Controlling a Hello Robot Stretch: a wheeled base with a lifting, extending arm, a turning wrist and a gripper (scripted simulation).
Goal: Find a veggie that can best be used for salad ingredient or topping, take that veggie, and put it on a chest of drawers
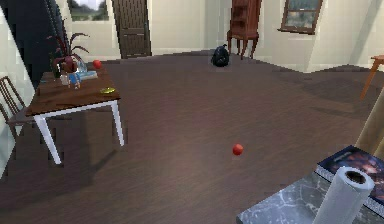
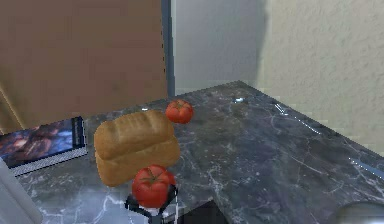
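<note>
Aiming for the round red tomato (image 2: 152, 183) right at the jaws, I am avoiding the brown bread loaf (image 2: 135, 146) just beyond; the jaws' state, I cannot tell.

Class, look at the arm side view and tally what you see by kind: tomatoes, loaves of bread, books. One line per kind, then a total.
Tomatoes: 2
Loaf of bread: 1
Book: 1
Total: 4
</note>
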